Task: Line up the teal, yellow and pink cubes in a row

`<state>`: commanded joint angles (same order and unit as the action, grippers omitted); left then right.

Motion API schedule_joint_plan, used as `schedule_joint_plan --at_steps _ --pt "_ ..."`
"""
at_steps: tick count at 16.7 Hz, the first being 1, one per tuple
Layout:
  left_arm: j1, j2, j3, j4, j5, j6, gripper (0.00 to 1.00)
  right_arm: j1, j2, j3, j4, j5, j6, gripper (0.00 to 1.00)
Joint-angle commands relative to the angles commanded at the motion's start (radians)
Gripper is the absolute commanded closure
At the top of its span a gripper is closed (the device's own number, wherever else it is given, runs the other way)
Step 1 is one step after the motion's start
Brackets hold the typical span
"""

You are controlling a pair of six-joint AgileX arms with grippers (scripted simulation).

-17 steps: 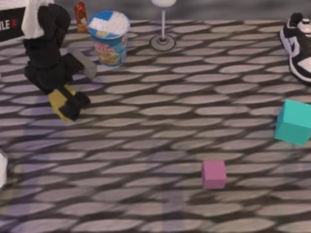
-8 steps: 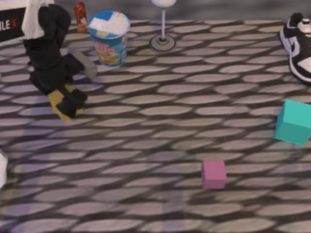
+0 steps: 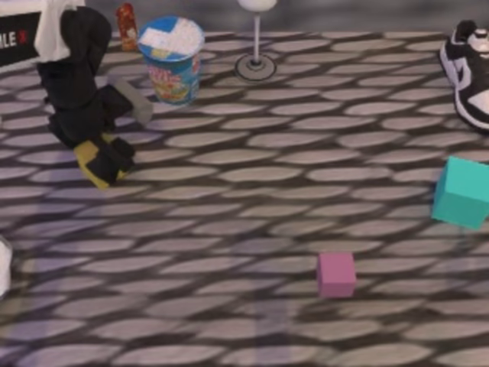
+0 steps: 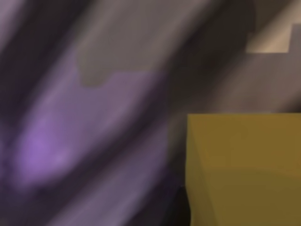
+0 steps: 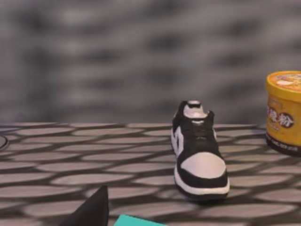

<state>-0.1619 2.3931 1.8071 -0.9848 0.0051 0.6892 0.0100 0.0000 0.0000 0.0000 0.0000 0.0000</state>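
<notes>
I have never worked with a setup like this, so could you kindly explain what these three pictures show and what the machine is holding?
This is a simulated pair of robot arms at a patterned table. One picture looks down from above the table; the other two come from cameras on each arm's wrist.

From above, the black left arm is at the table's left side, its left gripper down at the yellow cube and seemingly closed on it; its wrist camera shows that cube at the lower right.

The right arm is out of the overhead picture. Its wrist camera shows a dark tip of the right gripper, a shoe and a yellow tub.

Also on the table are a teal cube at the right edge, a pink cube, a noodle cup and a glass's foot.
</notes>
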Motion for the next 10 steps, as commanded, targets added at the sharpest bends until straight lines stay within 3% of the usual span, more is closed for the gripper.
schedule_joint_plan --at_steps 6,10 --pt "0.0 -0.026 0.005 -0.017 0.011 -0.006 1.0 0.0 0.0 0.0 0.0 0.0 0.0 0.0" --pt "0.011 -0.054 0.092 -0.134 0.009 -0.008 1.0 0.0 0.0 0.0 0.0 0.0 0.0 0.0"
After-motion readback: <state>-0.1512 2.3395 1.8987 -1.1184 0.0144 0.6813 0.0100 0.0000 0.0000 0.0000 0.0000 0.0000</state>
